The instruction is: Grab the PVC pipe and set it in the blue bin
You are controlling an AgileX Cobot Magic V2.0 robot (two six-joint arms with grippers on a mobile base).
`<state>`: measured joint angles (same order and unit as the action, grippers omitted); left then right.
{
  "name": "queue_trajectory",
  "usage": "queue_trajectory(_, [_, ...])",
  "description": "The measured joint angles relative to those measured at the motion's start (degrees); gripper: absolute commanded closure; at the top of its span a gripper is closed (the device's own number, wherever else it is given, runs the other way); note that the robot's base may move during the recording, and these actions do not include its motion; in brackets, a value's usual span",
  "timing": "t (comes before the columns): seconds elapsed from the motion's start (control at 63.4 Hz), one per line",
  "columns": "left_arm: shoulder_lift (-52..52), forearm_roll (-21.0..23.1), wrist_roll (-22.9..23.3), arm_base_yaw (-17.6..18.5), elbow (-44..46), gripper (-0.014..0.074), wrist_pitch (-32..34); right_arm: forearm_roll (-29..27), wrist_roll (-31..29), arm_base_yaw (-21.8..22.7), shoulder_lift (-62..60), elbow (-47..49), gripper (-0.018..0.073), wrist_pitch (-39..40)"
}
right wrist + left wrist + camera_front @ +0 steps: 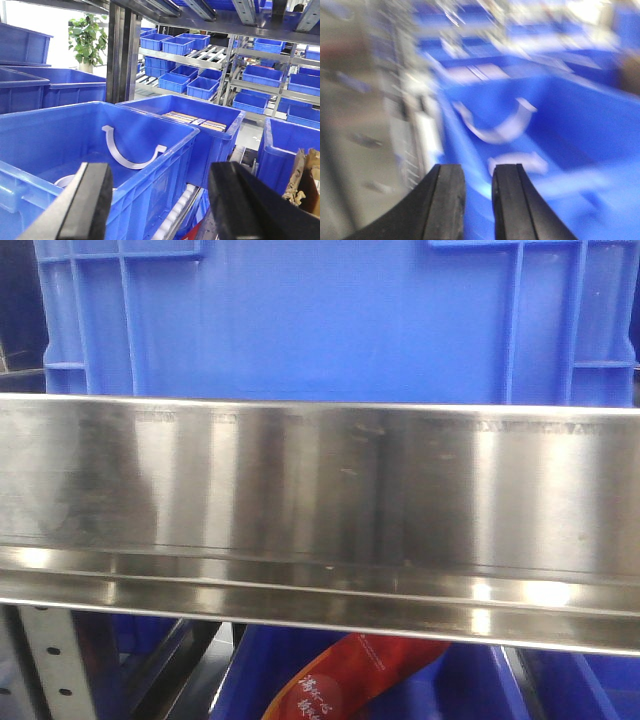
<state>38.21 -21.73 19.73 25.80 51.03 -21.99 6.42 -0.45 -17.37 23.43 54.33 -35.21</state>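
Hanging outside the blue bin (150,165), the right gripper (165,210) gapes wide and empty; the left gripper (479,200) is nearly closed, above a curved white pipe piece (497,131).

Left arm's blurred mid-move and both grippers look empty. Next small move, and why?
Probably ease the left gripper down into the blue bin toward the curved white pipe piece. Its fingers are nearly closed with nothing between them, so it likely needs to open first. The right gripper is open, empty, outside the bin wall.
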Motion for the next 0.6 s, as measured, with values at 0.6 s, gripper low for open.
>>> queue_trajectory(0.6, [-12.3,1.27,0.0,-13.89,-7.01,0.0488,8.24,0.0,0.0,0.0,0.0,0.0,0.0251,0.0])
